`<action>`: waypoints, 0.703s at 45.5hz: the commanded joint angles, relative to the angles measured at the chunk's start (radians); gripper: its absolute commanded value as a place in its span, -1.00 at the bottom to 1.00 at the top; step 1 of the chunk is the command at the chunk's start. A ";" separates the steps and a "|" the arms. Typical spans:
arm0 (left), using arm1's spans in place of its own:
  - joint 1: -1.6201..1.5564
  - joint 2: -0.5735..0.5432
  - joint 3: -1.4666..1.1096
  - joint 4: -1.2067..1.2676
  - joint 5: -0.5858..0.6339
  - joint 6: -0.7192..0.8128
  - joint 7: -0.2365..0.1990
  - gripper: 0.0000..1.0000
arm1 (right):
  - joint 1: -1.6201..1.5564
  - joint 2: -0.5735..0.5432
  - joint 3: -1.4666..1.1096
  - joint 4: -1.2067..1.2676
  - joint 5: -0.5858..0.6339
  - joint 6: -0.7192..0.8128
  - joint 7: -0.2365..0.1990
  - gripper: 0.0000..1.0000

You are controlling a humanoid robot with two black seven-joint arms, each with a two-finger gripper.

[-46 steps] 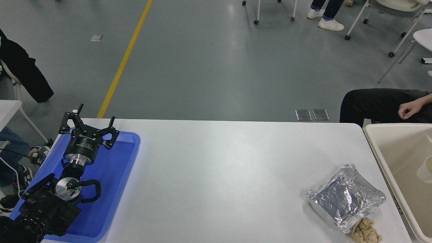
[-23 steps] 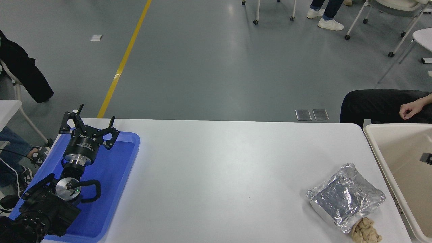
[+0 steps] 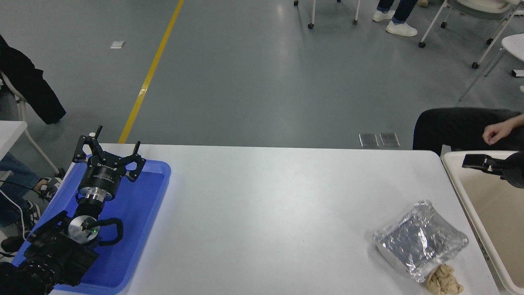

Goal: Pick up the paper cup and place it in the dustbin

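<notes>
The dustbin is a large cream-beige plastic bin standing off the table's right end, cut by the picture's right edge. The paper cup is out of view. My right gripper reaches in from the right edge and hangs over the dustbin's far corner; only part of it shows. My left gripper is parked at the lower left over the blue tray, open and holding nothing.
A crumpled silver foil bag lies on the white table near its right end, with a crumpled brown wad at its near corner. A seated person's hand and dark-clad leg are just beyond the dustbin.
The right gripper has come into view from the right edge above the dustbin. A cup showed inside the bin one second ago and no longer shows. The left arm has not moved.
</notes>
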 commanded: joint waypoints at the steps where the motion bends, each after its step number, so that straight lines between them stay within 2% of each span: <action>1: 0.000 -0.001 0.000 0.000 0.000 0.000 0.000 1.00 | 0.216 0.079 -0.127 0.180 -0.056 0.074 -0.001 1.00; 12: 0.000 -0.001 0.000 0.000 0.000 0.000 0.000 1.00 | 0.341 0.181 -0.161 0.249 -0.024 0.198 -0.002 1.00; 23: 0.001 0.001 0.000 0.000 0.000 0.000 -0.001 1.00 | 0.580 0.279 -0.230 0.329 0.229 0.366 -0.002 1.00; 32: 0.001 0.002 0.000 0.000 0.000 0.000 -0.001 1.00 | 0.680 0.421 -0.353 0.333 0.323 0.488 -0.007 1.00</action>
